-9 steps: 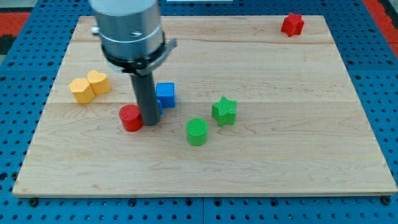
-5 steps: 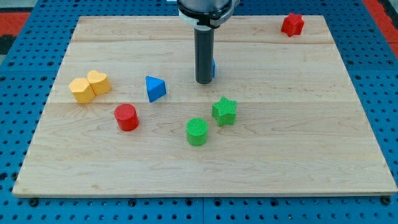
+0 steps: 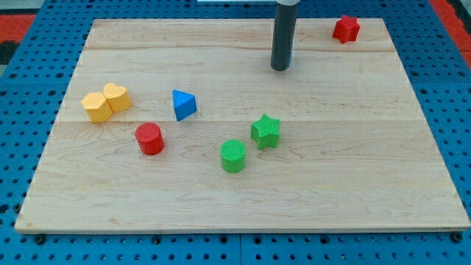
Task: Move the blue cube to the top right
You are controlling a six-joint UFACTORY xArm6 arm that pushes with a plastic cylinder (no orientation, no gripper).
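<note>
The blue cube does not show anywhere in the camera view; I cannot tell whether the rod hides it. My tip rests on the wooden board near the view's top, right of centre. The dark rod rises from it out of the top edge. A red star sits in the top right corner, well to the right of my tip. A blue triangular block lies down and to the left of my tip, apart from it.
Two yellow blocks touch each other at the view's left. A red cylinder stands below the blue triangle. A green cylinder and a green star sit near the middle, below my tip.
My tip has moved up and to the right, from beside the red cylinder to near the top. The blue cube went along ahead of it and no longer shows. The blue triangle came into view.
</note>
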